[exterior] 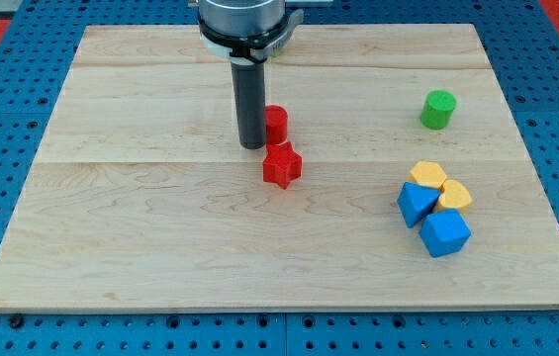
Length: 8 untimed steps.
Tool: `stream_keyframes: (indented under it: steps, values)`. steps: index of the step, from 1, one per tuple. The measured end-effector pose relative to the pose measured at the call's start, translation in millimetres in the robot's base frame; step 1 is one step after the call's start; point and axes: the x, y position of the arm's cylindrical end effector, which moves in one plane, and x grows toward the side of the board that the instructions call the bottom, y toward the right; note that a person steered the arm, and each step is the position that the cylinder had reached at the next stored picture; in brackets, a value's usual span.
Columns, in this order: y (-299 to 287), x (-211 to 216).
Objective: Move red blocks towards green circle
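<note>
A red star-shaped block (282, 165) lies near the board's middle. A second red block (276, 124), round-looking, sits just above it, partly hidden by my rod. My tip (252, 146) rests on the board at the left side of the two red blocks, touching or nearly touching the upper one. The green circle block (438, 109) stands far to the view's right, upper part of the board, apart from everything else.
A cluster at the view's right lower part: two yellow blocks (427, 176) (454, 195) and two blue blocks (416, 203) (445, 233) packed together. The wooden board (140, 227) lies on a blue perforated table. The arm's body (244, 25) hangs over the top edge.
</note>
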Motion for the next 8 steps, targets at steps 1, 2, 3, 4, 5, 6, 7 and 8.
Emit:
stream_keyframes:
  steps: [1, 2, 3, 4, 5, 6, 7, 8]
  values:
    - [-16, -17]
    - [66, -25]
    - [122, -47]
    - [144, -65]
    - [14, -46]
    - [-47, 33]
    - [-25, 52]
    - [35, 44]
